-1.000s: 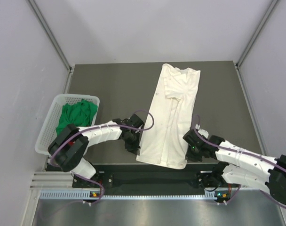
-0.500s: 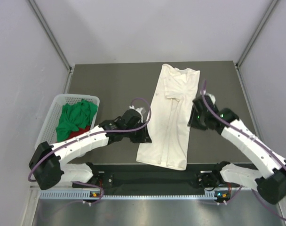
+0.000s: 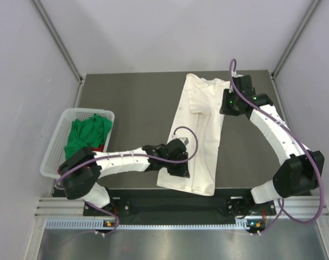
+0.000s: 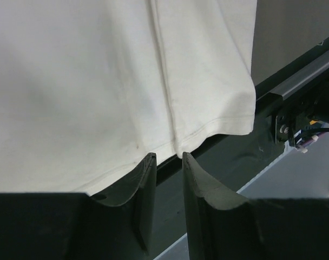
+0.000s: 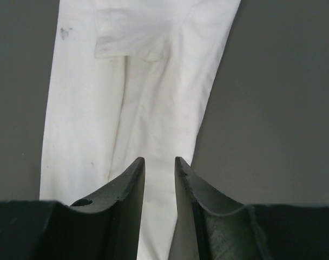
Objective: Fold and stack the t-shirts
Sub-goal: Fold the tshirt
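Observation:
The cream-white t-shirt lies folded into a long strip on the dark table, collar at the far end and hem at the near edge. My left gripper hovers over its near-left part. In the left wrist view this gripper is open, empty, tips just above the hem. My right gripper is over the shirt's far right edge, beside the folded sleeve. In the right wrist view it is open above the cloth, holding nothing. The green t-shirt and a bit of the red one lie in the basket.
A white mesh basket stands at the table's left edge. The table's near edge with a metal rail runs right below the shirt's hem. Grey walls enclose the table on three sides.
Both grippers have opened and let go of the shirt's near edges. The left gripper slid right over the hem area. The right arm swung from the near edge to the shirt's far right.

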`<state>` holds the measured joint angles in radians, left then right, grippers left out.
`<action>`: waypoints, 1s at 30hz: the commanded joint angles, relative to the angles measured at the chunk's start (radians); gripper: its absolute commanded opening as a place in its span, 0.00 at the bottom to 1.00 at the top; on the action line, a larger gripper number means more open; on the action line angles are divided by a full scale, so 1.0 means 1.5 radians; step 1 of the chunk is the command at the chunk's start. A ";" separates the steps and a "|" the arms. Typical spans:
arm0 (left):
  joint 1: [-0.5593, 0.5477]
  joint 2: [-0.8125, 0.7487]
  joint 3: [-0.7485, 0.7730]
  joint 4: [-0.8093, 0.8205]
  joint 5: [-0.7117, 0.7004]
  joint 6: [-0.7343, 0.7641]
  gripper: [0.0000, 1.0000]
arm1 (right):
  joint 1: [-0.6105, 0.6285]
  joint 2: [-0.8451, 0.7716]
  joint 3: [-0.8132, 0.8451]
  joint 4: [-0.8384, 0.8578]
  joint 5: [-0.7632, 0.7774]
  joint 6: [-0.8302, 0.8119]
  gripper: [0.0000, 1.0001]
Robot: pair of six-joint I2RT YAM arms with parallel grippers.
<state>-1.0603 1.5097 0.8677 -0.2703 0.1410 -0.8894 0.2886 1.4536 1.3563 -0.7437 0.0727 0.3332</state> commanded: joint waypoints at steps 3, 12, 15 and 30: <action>-0.059 0.076 0.065 0.058 -0.027 -0.040 0.32 | -0.051 -0.056 -0.072 0.057 -0.082 -0.018 0.29; -0.107 0.151 0.103 0.023 -0.085 -0.067 0.33 | -0.077 -0.105 -0.115 0.069 -0.108 -0.027 0.29; -0.110 0.164 0.110 0.017 -0.087 -0.072 0.33 | -0.080 -0.106 -0.111 0.069 -0.114 -0.027 0.29; -0.126 0.136 0.150 -0.090 -0.161 -0.084 0.33 | -0.087 -0.109 -0.124 0.075 -0.118 -0.023 0.29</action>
<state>-1.2434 1.7737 1.0584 -0.3447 -0.0456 -1.0000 0.1780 1.3216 1.1709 -0.6682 -0.0994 0.3069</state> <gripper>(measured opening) 0.329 0.293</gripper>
